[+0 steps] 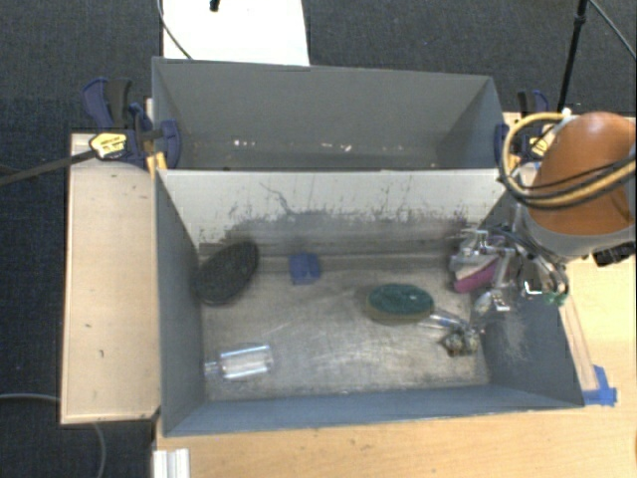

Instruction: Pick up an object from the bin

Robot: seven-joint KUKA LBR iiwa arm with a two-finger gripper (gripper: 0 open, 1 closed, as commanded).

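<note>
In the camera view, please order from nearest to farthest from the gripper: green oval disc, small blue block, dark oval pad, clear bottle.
From the gripper, at the right of the bin:
1. Green oval disc, right of centre.
2. Small blue block, near the back wall.
3. Dark oval pad, back left, and clear bottle, front left: too close to call.

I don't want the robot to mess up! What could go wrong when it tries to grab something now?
The gripper hangs close to the bin's right wall, so it might bump it going down. The small dark thing with a clear handle near it is tiny and could slide away. The green oval disc lies flat and may be hard to grip.
</note>
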